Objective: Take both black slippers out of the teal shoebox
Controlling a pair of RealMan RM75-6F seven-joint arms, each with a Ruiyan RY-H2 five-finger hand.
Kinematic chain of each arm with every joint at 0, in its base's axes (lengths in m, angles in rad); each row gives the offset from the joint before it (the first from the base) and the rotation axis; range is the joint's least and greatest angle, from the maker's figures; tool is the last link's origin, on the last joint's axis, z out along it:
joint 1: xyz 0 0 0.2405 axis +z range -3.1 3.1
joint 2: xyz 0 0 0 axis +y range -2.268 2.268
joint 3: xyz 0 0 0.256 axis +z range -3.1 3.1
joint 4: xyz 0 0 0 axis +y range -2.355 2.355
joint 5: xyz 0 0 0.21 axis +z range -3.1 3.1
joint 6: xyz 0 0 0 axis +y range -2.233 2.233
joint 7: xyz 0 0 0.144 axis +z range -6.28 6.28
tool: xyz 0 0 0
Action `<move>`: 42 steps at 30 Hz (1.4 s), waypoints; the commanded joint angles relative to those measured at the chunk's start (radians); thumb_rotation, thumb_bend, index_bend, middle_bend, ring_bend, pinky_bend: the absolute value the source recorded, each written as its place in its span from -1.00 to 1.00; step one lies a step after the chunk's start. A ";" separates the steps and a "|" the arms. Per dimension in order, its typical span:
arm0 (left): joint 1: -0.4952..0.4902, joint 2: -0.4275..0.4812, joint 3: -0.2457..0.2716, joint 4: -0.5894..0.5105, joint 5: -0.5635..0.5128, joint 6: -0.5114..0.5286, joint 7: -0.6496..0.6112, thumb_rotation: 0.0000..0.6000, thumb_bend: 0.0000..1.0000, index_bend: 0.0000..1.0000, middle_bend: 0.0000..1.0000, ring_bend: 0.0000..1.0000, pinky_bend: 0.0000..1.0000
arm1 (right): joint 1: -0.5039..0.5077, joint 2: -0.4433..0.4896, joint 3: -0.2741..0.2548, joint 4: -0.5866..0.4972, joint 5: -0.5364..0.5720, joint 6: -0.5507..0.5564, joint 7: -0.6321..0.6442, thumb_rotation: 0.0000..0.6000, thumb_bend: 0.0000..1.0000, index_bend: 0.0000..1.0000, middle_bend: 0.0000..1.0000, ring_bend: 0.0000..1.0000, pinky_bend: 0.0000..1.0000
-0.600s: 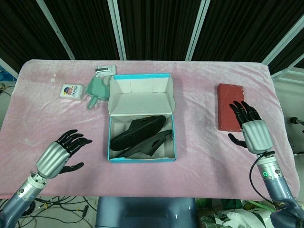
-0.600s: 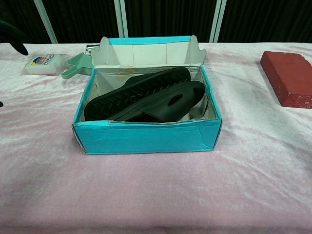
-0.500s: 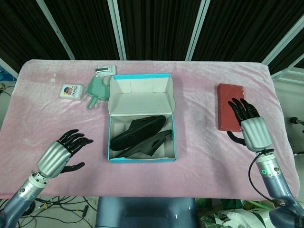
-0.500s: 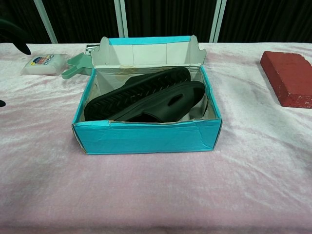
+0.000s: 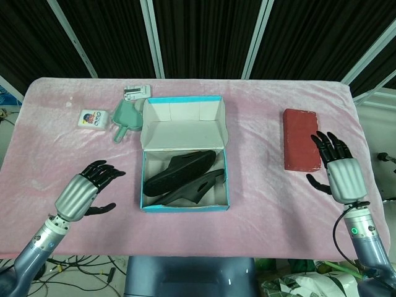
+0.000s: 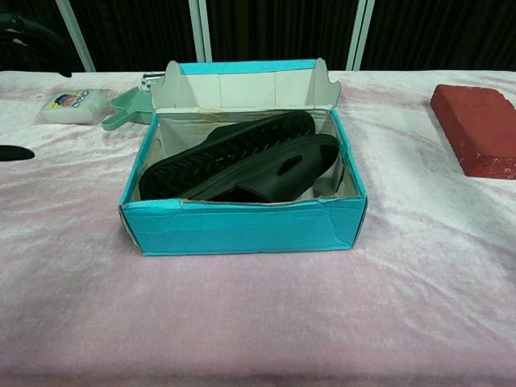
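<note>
The teal shoebox (image 5: 218,204) (image 6: 242,228) stands open in the middle of the pink table, its lid folded back. Two black slippers lie inside, one (image 5: 179,168) (image 6: 222,145) toward the back and the other (image 5: 192,189) (image 6: 266,165) leaning on it at the front. My left hand (image 5: 86,190) hovers left of the box with its fingers apart and empty; only its fingertips (image 6: 32,28) show at the chest view's left edge. My right hand (image 5: 339,168) is open and empty, right of the red brick and far from the box.
A red brick (image 5: 301,147) (image 6: 478,129) lies right of the box. Behind the box's left corner sit a teal scoop (image 5: 125,117) (image 6: 125,111), a small white clip (image 5: 136,92) and a white packet (image 5: 91,118) (image 6: 72,103).
My left hand has moved a little right toward the box. My right hand has drawn back to the right, off the brick's edge.
</note>
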 commanded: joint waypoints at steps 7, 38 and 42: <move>-0.129 -0.041 -0.128 -0.096 -0.219 -0.227 0.057 1.00 -0.87 -0.61 -0.42 -0.59 -0.64 | -0.076 0.017 -0.030 -0.018 0.000 0.076 0.016 1.00 -0.69 -1.00 -0.90 -1.00 -0.71; -0.423 -0.516 -0.329 0.113 -0.878 -0.384 0.447 1.00 -0.82 -0.72 -0.43 -0.54 -0.40 | -0.151 0.020 -0.036 0.022 0.029 0.107 0.069 1.00 -0.69 -1.00 -0.90 -1.00 -0.71; -0.416 -0.534 -0.331 0.131 -0.890 -0.362 0.440 1.00 -0.82 -0.73 -0.42 -0.53 -0.36 | -0.156 0.018 -0.034 0.029 0.034 0.105 0.079 1.00 -0.69 -1.00 -0.90 -1.00 -0.71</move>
